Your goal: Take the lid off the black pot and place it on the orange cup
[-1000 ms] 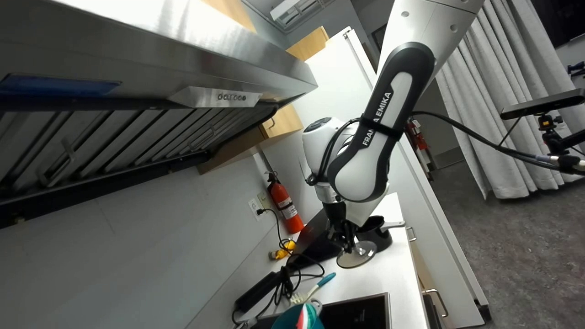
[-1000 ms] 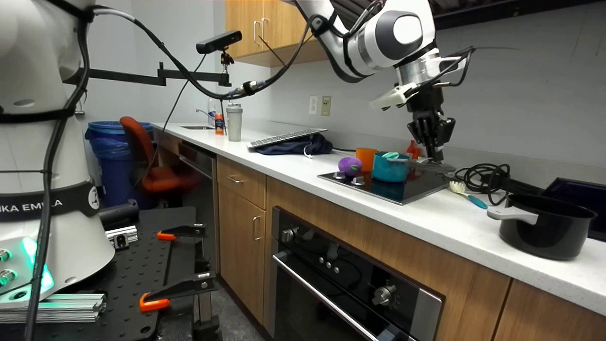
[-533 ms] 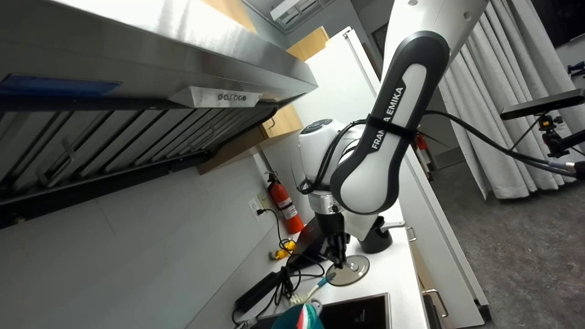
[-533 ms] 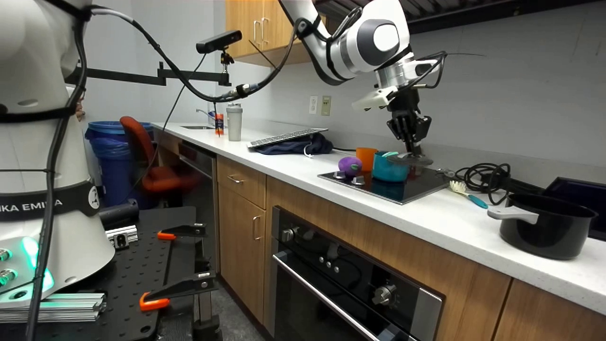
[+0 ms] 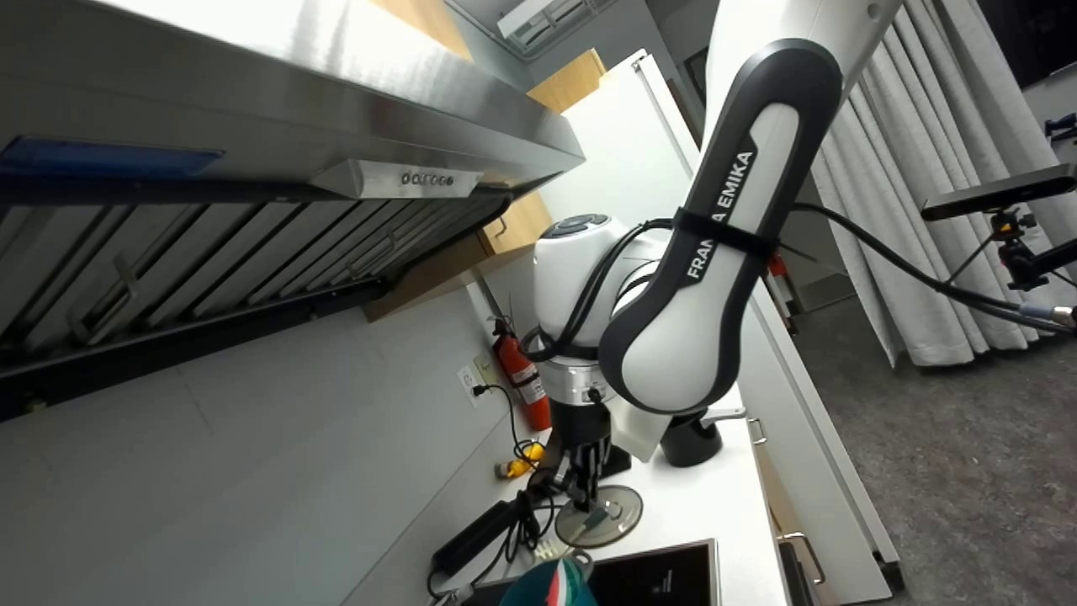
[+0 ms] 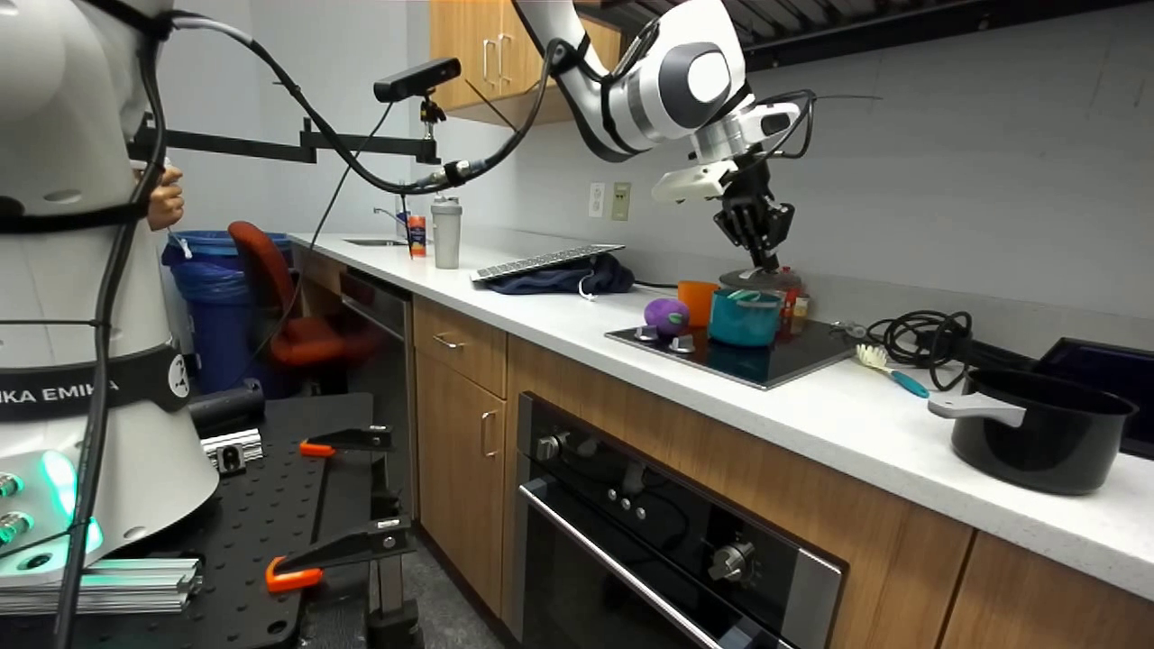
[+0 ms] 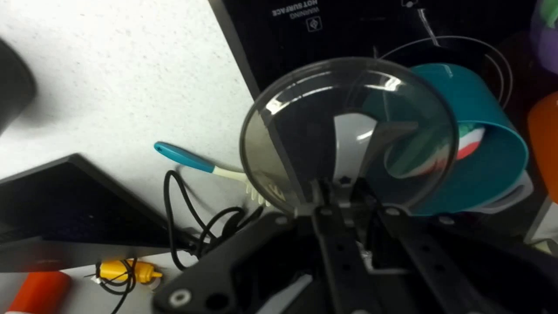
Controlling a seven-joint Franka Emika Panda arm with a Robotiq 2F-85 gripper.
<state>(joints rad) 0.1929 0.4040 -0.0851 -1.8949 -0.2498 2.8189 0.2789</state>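
The gripper (image 7: 342,192) has its fingers pinched together on the pale handle (image 7: 354,136) of the lid (image 7: 311,131), which hangs beneath it. The lid is round, dark-rimmed and see-through; in the wrist view the edge of the cooktop (image 6: 798,351) and part of a teal pot (image 7: 473,100) show through it. How high the lid hangs over these, and whether it touches the teal pot, is hard to tell. The teal pot stands on the cooktop with something striped green, white and red (image 7: 471,141) inside. Near it, in an exterior view, the orange cup (image 6: 697,302) stands upright, a round purple thing (image 6: 667,317) partly in front of it; the wrist view catches only part of the cup at its right edge. Off the cooktop's opposite end, a teal-and-cream brush (image 7: 185,157) lies on the white counter (image 6: 865,424), with black cables (image 5: 528,526) heaped near it. Past the brush, well apart from the orange cup, the black pot (image 6: 1032,442) stands uncovered on the counter, its grey handle (image 6: 978,408) towards the front edge. By the wall is a red fire extinguisher (image 5: 522,374).
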